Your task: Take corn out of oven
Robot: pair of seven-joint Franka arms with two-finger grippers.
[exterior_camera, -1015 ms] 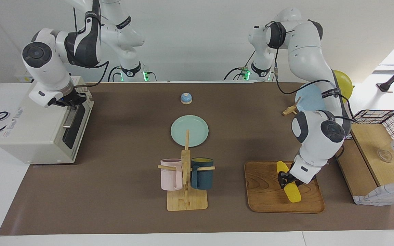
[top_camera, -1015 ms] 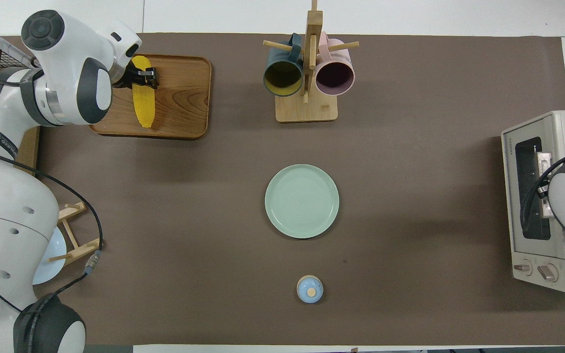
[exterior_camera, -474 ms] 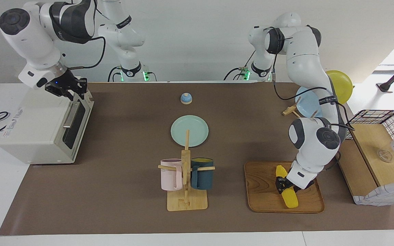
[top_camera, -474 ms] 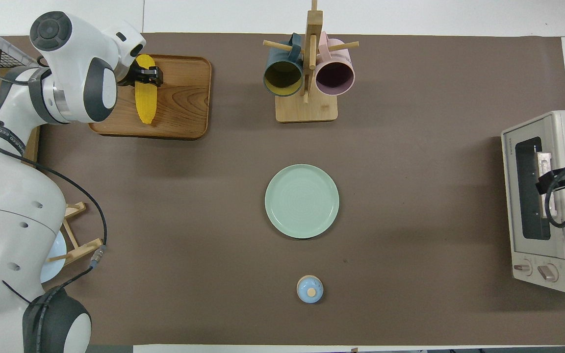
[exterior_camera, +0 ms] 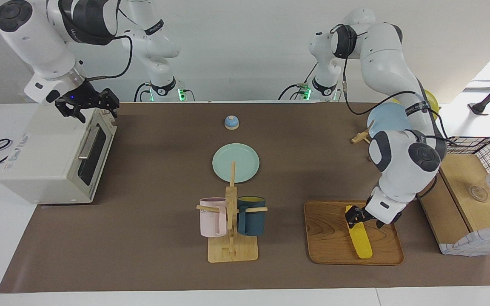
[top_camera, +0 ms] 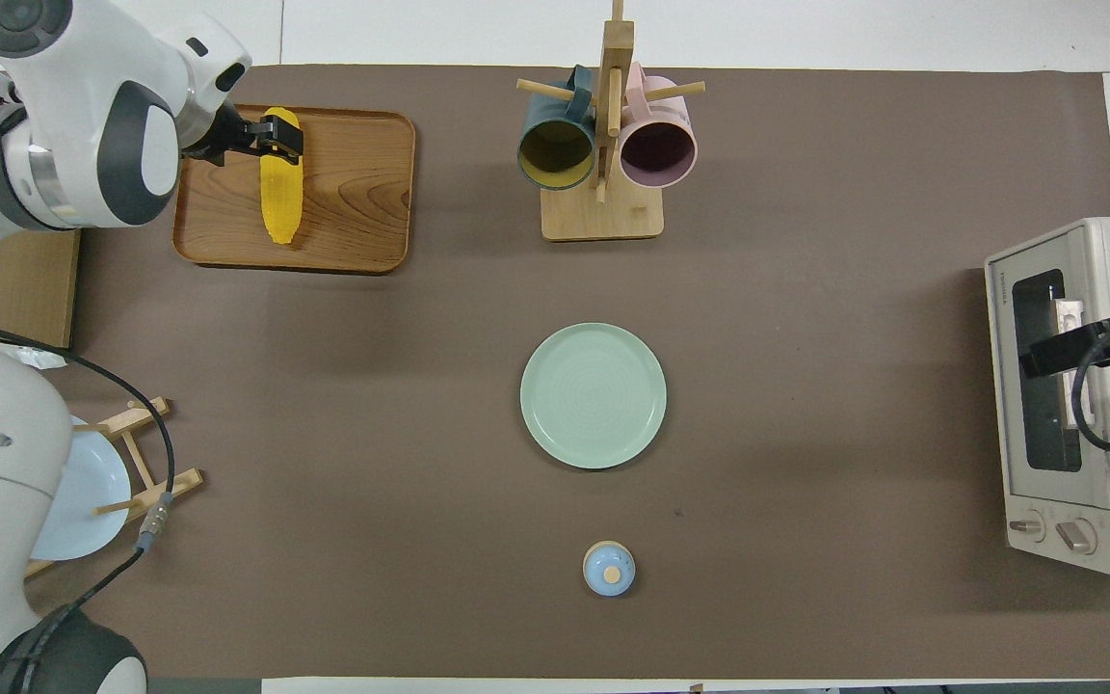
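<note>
The yellow corn (exterior_camera: 360,242) lies flat on a wooden tray (exterior_camera: 330,238) toward the left arm's end of the table; it also shows in the overhead view (top_camera: 280,198). My left gripper (exterior_camera: 360,216) hangs just above the corn, open, with its fingers apart on either side of it; it also shows in the overhead view (top_camera: 273,137). The cream-white oven (exterior_camera: 53,157) stands at the right arm's end with its dark glass door shut. My right gripper (exterior_camera: 87,108) is open and empty, raised over the oven's top front edge (top_camera: 1085,352).
A mug rack (exterior_camera: 231,221) with a pink and a dark blue mug stands mid-table. A green plate (exterior_camera: 235,162) and a small blue bell (exterior_camera: 231,122) lie nearer to the robots. A wire-and-wood basket box (exterior_camera: 470,191) and a blue plate on a rack (top_camera: 73,501) are beside the tray.
My left gripper has let go of the corn, which now lies flat on the tray, and has risen a little. My right gripper has lifted off the oven's door handle.
</note>
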